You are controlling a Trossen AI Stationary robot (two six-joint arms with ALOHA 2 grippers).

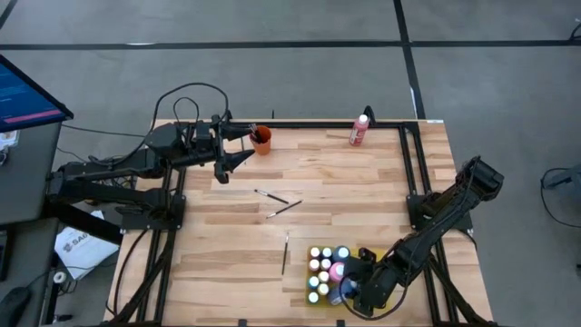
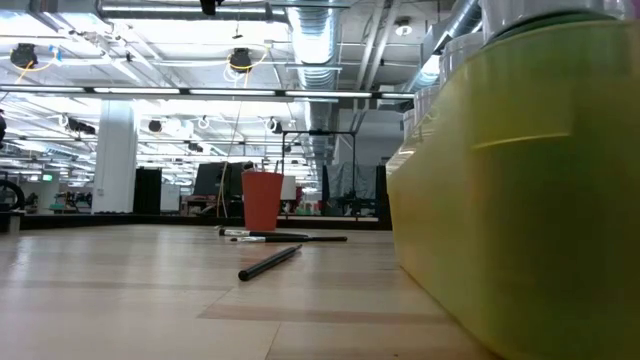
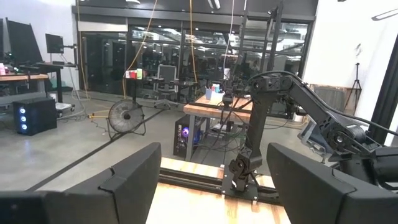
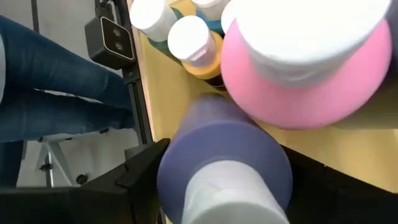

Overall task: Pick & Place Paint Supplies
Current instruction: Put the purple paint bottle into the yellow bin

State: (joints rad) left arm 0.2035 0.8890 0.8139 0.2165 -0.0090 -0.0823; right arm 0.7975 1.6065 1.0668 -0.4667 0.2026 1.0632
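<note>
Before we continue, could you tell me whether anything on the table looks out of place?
Yes: one pink paint bottle stands alone at the table's far edge, far from the cluster of bottles on the yellow tray. Three paintbrushes lie scattered mid-table, not gathered.

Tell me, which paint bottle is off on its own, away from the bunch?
The pink bottle standing alone at the table's far edge. All the other bottles are packed together on the yellow tray at the near edge, by the right gripper.

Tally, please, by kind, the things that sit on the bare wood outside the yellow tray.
Paintbrushes: 3
Pink paint bottle: 1
Orange cup: 1
Total: 5
</note>
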